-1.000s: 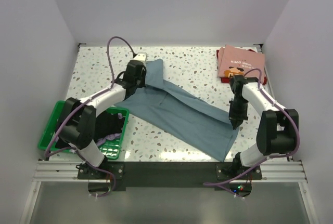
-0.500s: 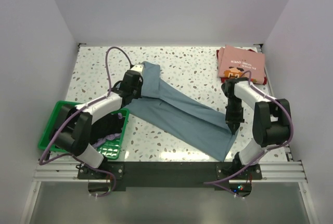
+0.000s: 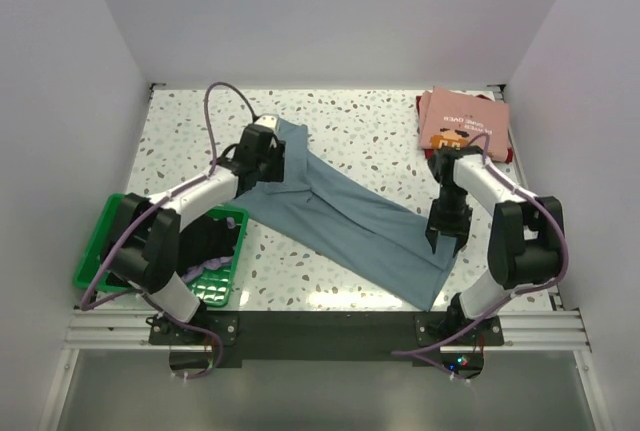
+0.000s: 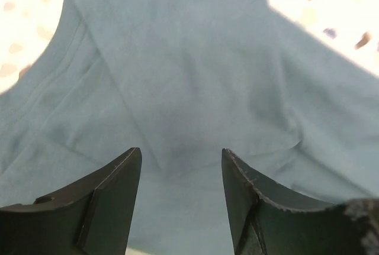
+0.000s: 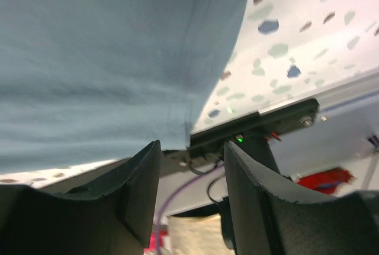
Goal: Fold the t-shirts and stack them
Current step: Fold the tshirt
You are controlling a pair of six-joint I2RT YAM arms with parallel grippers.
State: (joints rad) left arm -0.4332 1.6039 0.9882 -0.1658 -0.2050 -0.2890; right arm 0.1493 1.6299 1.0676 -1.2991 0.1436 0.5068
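Top external view showed the grey-blue t-shirt [image 3: 350,221] lying on the table [image 3: 360,116] as a long diagonal band, from the far left-centre to the near right edge. It appeared folded lengthwise only, so no compact packet had been formed.

The left gripper [image 3: 270,163] stood over the far end of the band. In the left wrist view its jaws were apart, with flat cloth below them and nothing between them. The right gripper [image 3: 443,241] stood over the near end. In the right wrist view its jaws were likewise apart and empty, with the shirt hem just beyond them.

Completed work, as judged: the pink t-shirt [image 3: 462,119] lay folded in the far right corner, on top of a dark red t-shirt [image 3: 512,151].

Remaining work, as judged:
1. Cross-fold the grey-blue t-shirt and place it on that stack.
2. Process the black t-shirt [image 3: 205,241] and the lavender t-shirt [image 3: 212,266], both unfolded in the green basket [image 3: 95,251].
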